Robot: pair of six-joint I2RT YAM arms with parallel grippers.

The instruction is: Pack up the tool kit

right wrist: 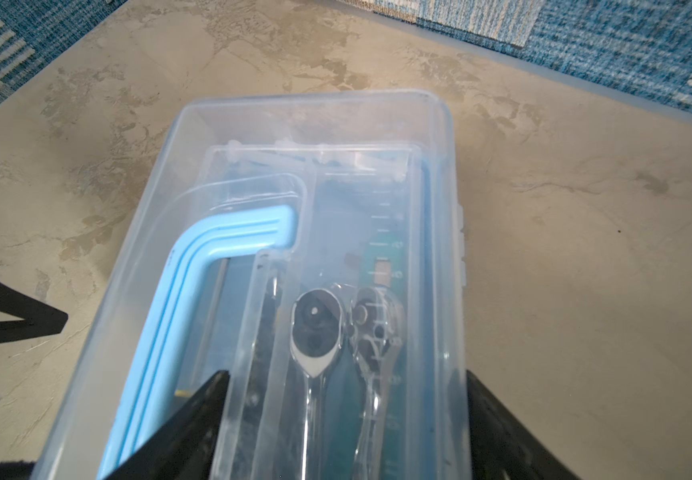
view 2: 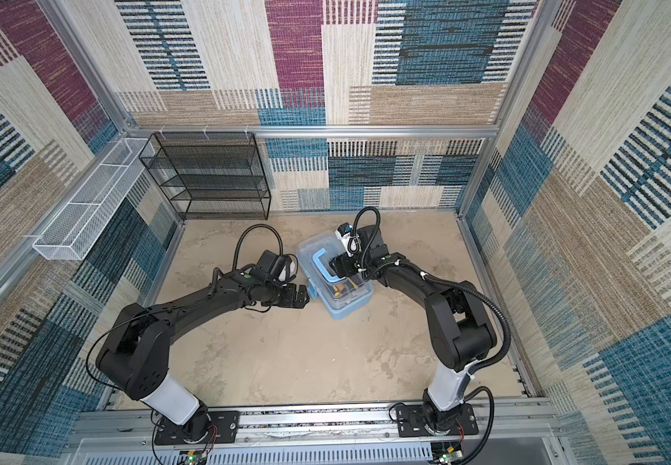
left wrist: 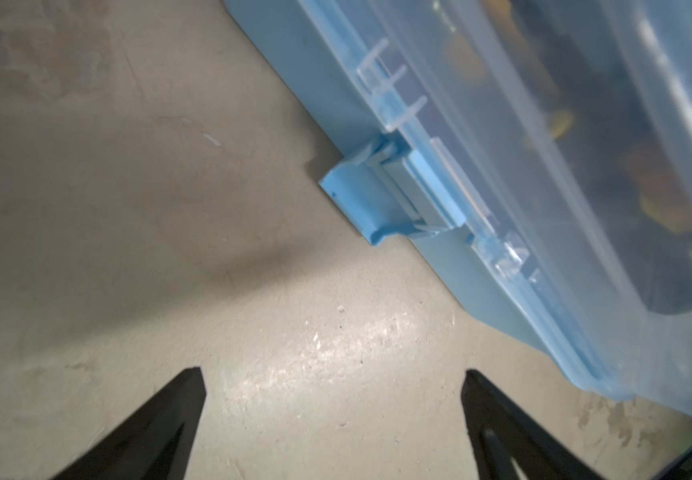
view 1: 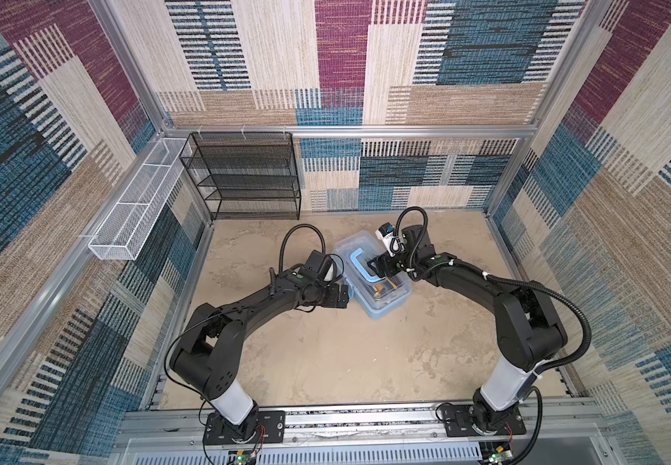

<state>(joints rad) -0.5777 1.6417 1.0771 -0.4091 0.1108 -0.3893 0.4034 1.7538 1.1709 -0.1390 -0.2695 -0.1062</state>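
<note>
Beside the left claw [left wrist: 332, 376] lies the tool kit [left wrist: 543, 166].

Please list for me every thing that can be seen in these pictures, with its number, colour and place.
tool kit box: one, light blue, clear lid on, mid-scene
handle: one, blue, flat on the lid
latch: one, blue, on the box's long side
ratchets: two, silver, inside, seen through the lid
other tools: count unclear, yellow and black, inside
shelf rack: one, black wire mesh, far left, by the back wall
basket: one, white wire mesh, on the left wall
table: one, beige
left gripper: one, black, open, near the latch, not touching
right gripper: one, black, gripping the lid
</note>
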